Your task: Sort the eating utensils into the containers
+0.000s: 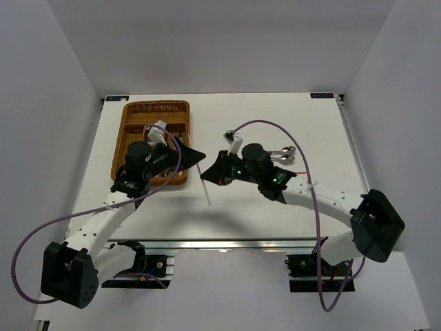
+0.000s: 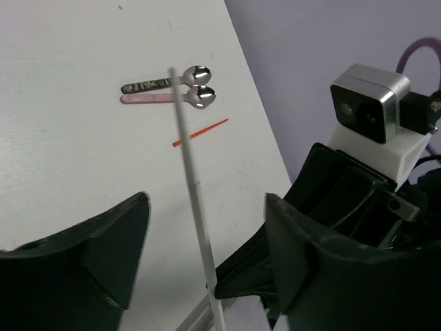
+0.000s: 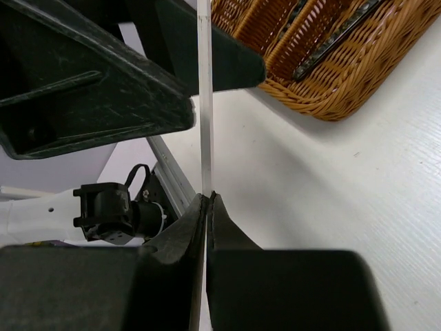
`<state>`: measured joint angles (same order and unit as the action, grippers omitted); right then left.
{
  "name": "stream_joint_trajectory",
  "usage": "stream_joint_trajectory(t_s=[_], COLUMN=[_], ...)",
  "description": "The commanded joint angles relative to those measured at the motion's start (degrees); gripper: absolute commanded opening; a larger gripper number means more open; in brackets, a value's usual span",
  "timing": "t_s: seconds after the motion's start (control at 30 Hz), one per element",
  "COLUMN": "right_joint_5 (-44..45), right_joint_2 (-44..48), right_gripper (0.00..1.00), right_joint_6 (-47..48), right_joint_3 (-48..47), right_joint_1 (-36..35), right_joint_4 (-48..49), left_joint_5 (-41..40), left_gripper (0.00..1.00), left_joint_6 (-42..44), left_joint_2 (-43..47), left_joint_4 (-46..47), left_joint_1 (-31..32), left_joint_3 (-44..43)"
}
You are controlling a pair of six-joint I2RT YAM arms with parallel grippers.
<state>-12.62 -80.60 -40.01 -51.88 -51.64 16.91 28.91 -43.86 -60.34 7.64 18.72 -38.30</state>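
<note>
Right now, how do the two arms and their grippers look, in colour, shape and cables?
Both arms, left arm and right arm, have white links with bulky black joint housings. A purple cable loops along each. The left gripper and right gripper have black wedge-shaped fingers. Green lights glow near the left wrist, which carries a white-mounted silver camera.
</note>
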Motion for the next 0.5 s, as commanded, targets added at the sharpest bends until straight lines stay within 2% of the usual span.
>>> stream_joint_trajectory(t_s=[0.0,0.07,0.1,0.17,0.2,0.27,0.3,0.37,0.4,0.43,0.47], right_joint_5=[-1.53,-1.97,-1.79,-0.13,0.49,1.72,2.51,7.07,9.09,12.76,15.67], right_joint_2=[-0.79,-1.05,-1.05,-0.44,-0.18,0.79,1.31,3.16,3.86,5.78,6.67], right_gripper=[0.0,0.0,0.0,0.0,0.0,0.0,0.05,0.24,0.43,0.48,0.53], right_joint_6=[0.9,1.16,1.07,0.99,1.07,1.77,2.3,2.22,1.96,0.91,0.03], right_joint_3=[-3.66,-4.37,-4.37,-4.11,-3.93,-3.58,-3.41,-2.62,-2.09,-1.39,-0.69], right_joint_1=[-1.01,-1.45,-1.45,-1.45,-1.45,-1.27,-1.01,-0.14,1.44,2.41,3.55], right_joint_4=[3.31,3.92,4.01,3.66,3.31,2.09,1.38,-3.42,-5.29,-7.31,-9.41], left_joint_5=[-0.08,0.1,-0.42,-1.3,-2.09,-4.2,-7.08,-13.75,-19.18,-33.07,-40.52], left_gripper=[0.73,0.51,0.25,0.04,0.0,0.0,0.0,0.0,0.0,0.0,0.0], left_joint_6=[-0.53,-0.53,0.25,1.66,3.15,5.43,8.06,12.63,17.61,19.84,22.04], left_joint_2=[0.39,0.04,-0.13,-1.35,-1.89,-3.55,-4.08,-6.18,-7.33,-8.64,-10.31], left_joint_4=[2.81,3.08,2.74,-0.33,-3.13,-6.39,-10.5,-17.62,-26.27,-30.45,-33.71], left_joint_1=[0.26,0.26,0.26,0.26,0.26,0.26,0.26,0.18,0.18,0.18,0.18], left_joint_3=[-0.28,-0.19,-0.45,-1.5,-2.9,-4.75,-7.2,-11.59,-14.49,-20.35,-23.19])
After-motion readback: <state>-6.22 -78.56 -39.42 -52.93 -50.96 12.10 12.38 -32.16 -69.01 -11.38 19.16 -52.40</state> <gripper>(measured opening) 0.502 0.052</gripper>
